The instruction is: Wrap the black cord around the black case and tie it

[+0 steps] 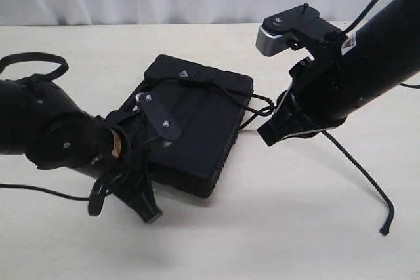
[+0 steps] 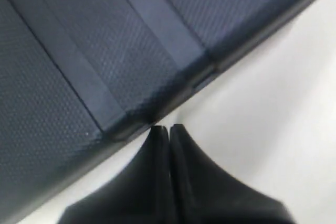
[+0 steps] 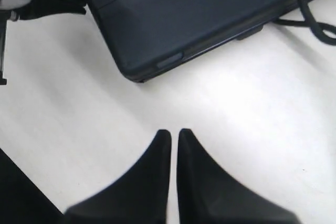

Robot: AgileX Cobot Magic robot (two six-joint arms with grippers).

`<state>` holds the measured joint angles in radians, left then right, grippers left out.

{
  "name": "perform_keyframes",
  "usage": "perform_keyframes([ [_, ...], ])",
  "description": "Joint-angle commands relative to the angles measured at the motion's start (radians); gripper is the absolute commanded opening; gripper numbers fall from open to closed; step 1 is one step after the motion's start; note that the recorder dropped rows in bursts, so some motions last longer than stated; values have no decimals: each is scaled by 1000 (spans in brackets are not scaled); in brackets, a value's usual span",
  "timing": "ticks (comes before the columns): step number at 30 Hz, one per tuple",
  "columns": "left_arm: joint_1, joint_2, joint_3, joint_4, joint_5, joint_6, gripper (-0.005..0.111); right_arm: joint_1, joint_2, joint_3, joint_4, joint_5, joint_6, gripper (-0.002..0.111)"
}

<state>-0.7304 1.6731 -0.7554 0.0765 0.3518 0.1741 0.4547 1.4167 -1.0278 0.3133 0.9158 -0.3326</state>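
Exterior view: the black cord [image 1: 266,101] loops across the black case [image 1: 197,129] mid-bench, seemingly not yet tied. My left hand [image 1: 151,214] and right hand [image 1: 268,137] are well apart, empty. Next I must pinch a loose end.

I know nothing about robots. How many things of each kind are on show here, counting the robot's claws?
black case: 1
black cord: 1
grippers: 2 (left gripper, right gripper)
Total: 4
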Motion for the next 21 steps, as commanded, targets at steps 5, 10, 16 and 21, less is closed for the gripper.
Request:
perform_keyframes([
  [5, 8, 155, -118, -11, -190, -14, 0, 2, -7, -6, -95, -29, 44, 4],
  [10, 8, 179, -169, -11, -112, -14, 0, -43, 72, 13, -528, -72, 458, 4],
  [16, 6, 62, -189, -49, -98, -14, 0, -182, 247, 9, -521, -62, 463, 4],
  [21, 10, -146, -178, -49, -96, -25, 0, -179, 197, -60, -408, -12, 355, 4],
])
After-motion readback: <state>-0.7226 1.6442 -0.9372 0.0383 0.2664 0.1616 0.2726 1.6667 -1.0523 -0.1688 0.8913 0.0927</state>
